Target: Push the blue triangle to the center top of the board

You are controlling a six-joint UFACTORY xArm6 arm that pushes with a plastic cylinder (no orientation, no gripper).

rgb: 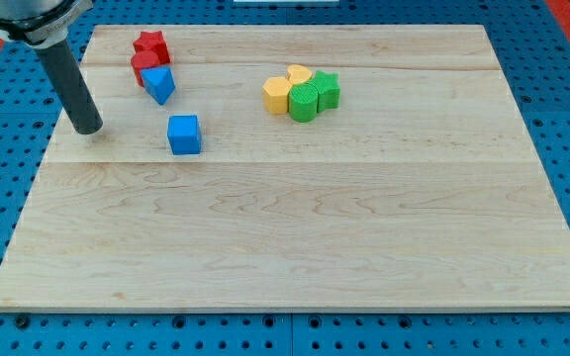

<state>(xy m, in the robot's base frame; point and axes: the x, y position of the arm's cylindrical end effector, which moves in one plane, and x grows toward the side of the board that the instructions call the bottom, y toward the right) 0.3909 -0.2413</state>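
Note:
The blue triangle (159,85) lies near the board's top left, touching a red block (143,66) at its upper left. A red star (151,44) sits just above them. My tip (88,129) rests on the board at the left, to the left of and slightly below the blue triangle, with a gap between them. A blue cube (184,134) lies below and to the right of the triangle, right of my tip.
A cluster sits at the centre top: a yellow block (277,96), a yellow heart (299,75), a green round block (304,103) and a green star (327,89). The wooden board (295,237) lies on a blue pegboard.

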